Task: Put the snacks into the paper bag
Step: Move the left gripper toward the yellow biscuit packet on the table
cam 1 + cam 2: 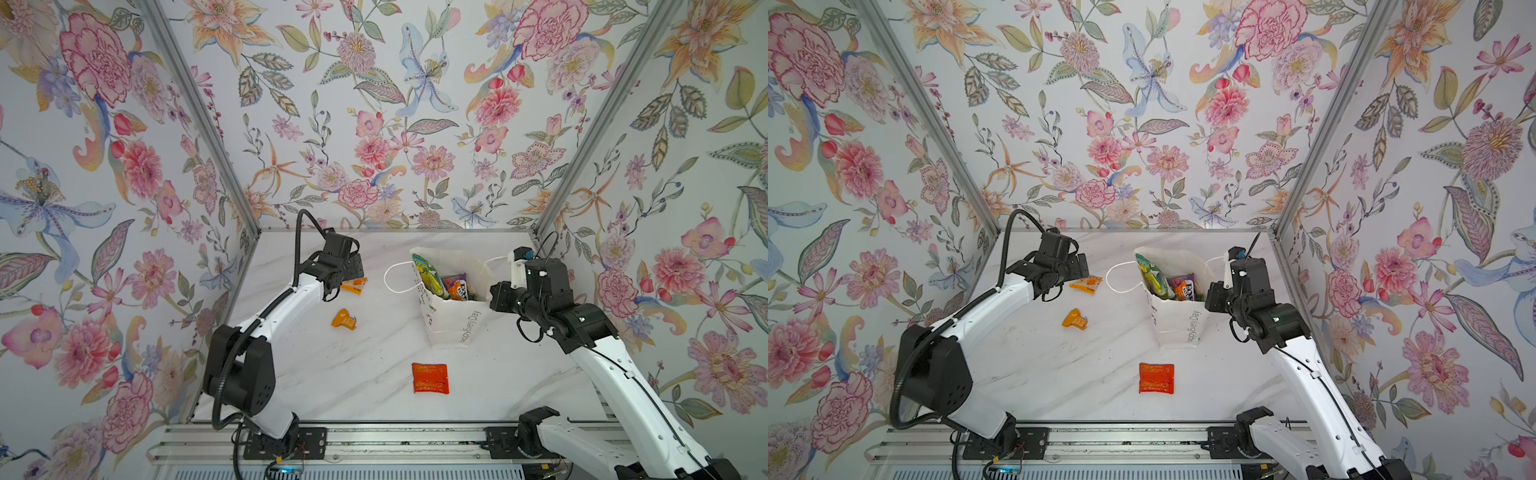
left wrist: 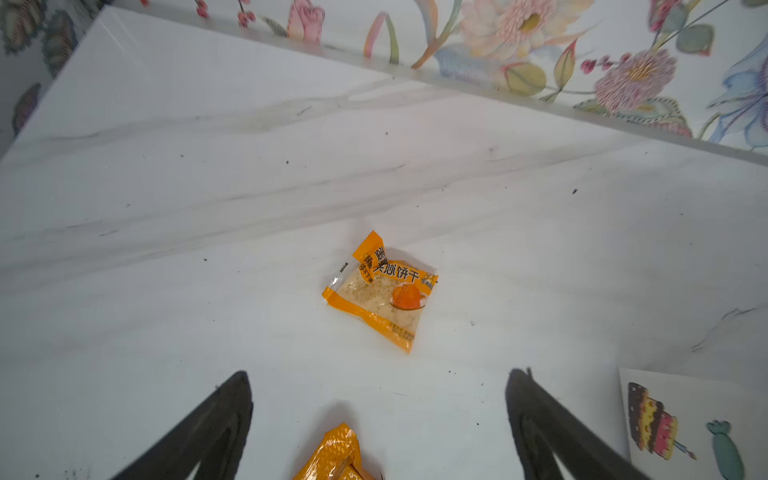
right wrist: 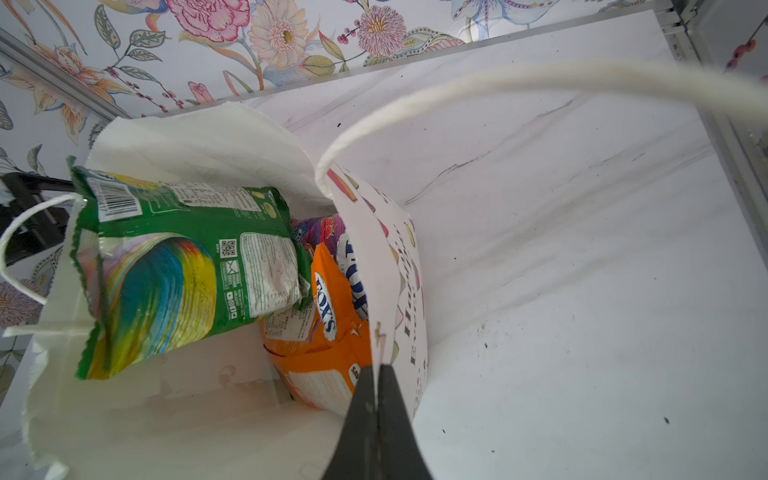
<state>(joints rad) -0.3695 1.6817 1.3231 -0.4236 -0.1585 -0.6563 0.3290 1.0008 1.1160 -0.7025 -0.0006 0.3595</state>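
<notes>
Sachet [image 2: 380, 295] lay flat on the tabletop [image 2: 208, 208] just ahead of the left gripper's [image 2: 379, 374] spread, empty fingers [image 2: 224, 419], turned cornerwise to them, toward the far left corner, with bare marble around it. A crumpled sachet [image 2: 332, 453] lay back of the fingertips, toward the near edge. The right gripper [image 3: 376, 370], farther off, pinched the bag's [image 3: 187, 133] rim, with snacks [image 3: 187, 257] inside.

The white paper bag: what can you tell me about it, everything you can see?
The paper bag is white, matte paper with grey "Happy Every Day" lettering, small colourful drawings and thin white cord handles. It stands open-mouthed on the marble-look table, its rim pinched between the right arm's shut fingers. Inside lean a green crisp packet, an orange FOX'S packet and a purple packet.
</notes>
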